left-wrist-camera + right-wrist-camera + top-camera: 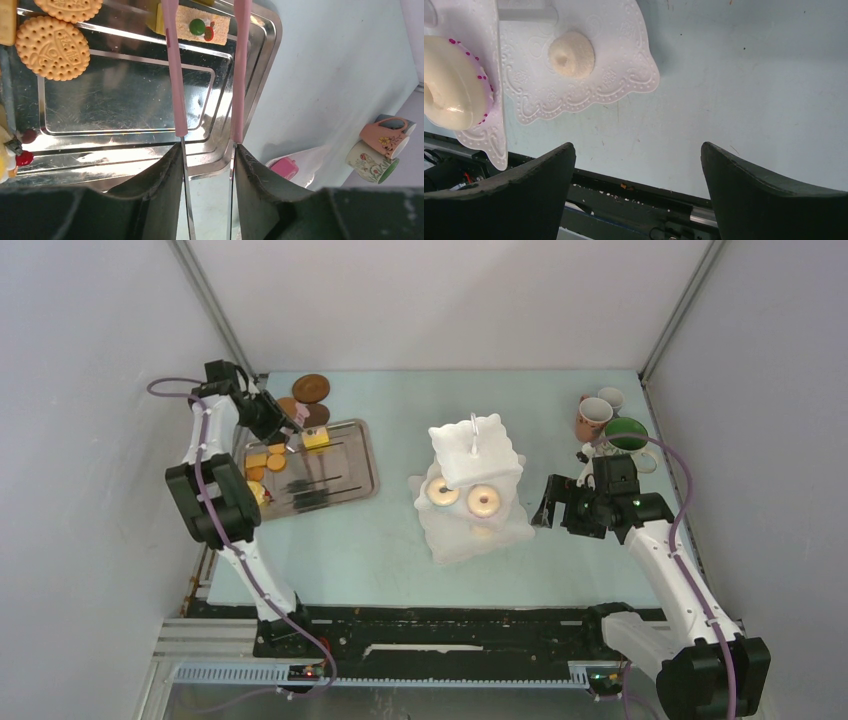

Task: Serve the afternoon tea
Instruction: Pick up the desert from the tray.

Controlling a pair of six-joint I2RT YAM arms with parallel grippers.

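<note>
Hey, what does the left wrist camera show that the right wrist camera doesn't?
Only the left wrist view: the left gripper closed on the pink tongs above the metal tray, with orange biscuits, a yellow cake, and the pink mug and green-inside mug off to the side. Only the right wrist view: the right gripper open and empty, the white stand, a plain donut on its lower tier and a sprinkled donut on the tier above. Both: the pale blue table.

Mugs (593, 418): three. Tiered stand (455, 455): one. Donuts (484, 500): three. Metal tray (345, 465): one. Tongs (174, 75): one pair.
</note>
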